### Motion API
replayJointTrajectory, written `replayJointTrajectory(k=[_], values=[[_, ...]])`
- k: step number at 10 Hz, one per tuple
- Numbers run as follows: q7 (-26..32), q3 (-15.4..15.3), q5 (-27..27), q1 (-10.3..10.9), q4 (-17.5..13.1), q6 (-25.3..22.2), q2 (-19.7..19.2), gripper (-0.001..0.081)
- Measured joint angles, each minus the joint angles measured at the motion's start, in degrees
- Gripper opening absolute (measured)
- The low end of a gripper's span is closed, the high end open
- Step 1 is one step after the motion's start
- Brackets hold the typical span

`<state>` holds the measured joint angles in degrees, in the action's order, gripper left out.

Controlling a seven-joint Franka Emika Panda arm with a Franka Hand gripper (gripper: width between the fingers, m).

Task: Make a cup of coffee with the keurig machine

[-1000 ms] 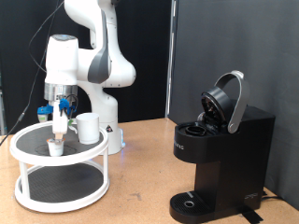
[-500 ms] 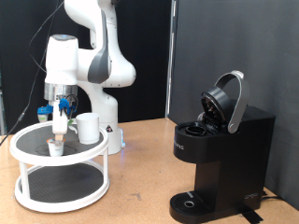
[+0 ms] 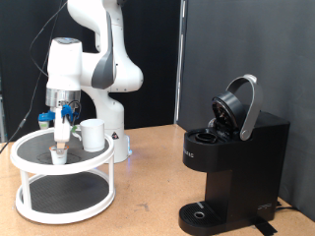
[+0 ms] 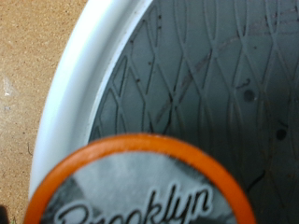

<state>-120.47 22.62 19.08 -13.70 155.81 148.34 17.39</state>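
Note:
The white mug (image 3: 93, 135) stands upright on the top tier of a round white two-tier stand (image 3: 30, 163) at the exterior view's left. A small coffee pod (image 3: 59, 153) sits on the same tier, to the left of the mug. My gripper (image 3: 64, 132) points straight down just above the pod, beside the mug. In the wrist view the pod's orange-rimmed "Brooklyn" lid (image 4: 140, 191) fills the near field, on the stand's grey mesh; no fingers show there. The black keurig machine (image 3: 231, 162) stands at the right with its lid (image 3: 239, 103) raised open.
The stand's white rim (image 4: 84, 89) and the wooden table (image 4: 28, 56) show in the wrist view. The machine's round drip tray (image 3: 201, 211) has nothing on it. Open wooden tabletop (image 3: 148, 187) lies between stand and machine. The robot base stands behind the stand.

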Motion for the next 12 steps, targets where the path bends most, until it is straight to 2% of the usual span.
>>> replayJointTrajectory(k=[5, 10, 12], values=[[-2.5, -0.2, 0.0, -0.3, 0.0, 2.4, -2.1, 0.0734], [-1.2, -0.2, -3.9, 0.5, -0.3, 2.1, -2.3, 0.0734], [-0.5, -0.2, -5.2, 0.8, -0.9, 1.0, -2.3, 0.0462]])
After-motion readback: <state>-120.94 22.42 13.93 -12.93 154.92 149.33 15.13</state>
